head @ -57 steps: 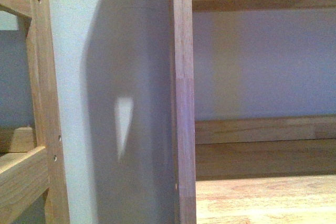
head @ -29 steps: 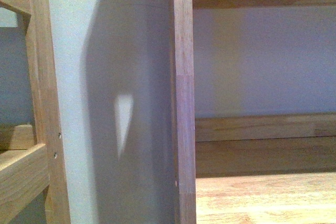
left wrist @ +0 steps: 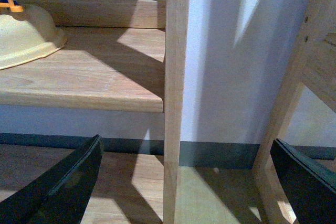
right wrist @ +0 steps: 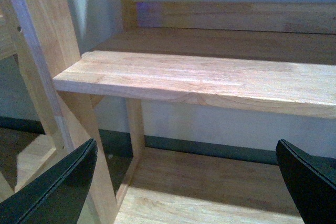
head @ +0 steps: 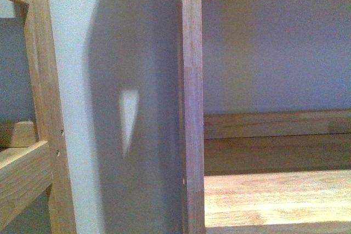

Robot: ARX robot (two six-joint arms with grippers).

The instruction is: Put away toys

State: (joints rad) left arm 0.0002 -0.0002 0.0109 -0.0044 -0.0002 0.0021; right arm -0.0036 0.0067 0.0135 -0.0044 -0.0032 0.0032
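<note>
Jaws spread wide, empty, facing shelf (right wrist: 199, 80) edge.

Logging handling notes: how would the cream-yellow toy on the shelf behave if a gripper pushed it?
Only an edge of the cream-yellow toy shows. Its smooth, flared rim suggests something hard that would probably keep its shape. Resting flat on the wooden shelf, it would likelier slide than roll.
</note>
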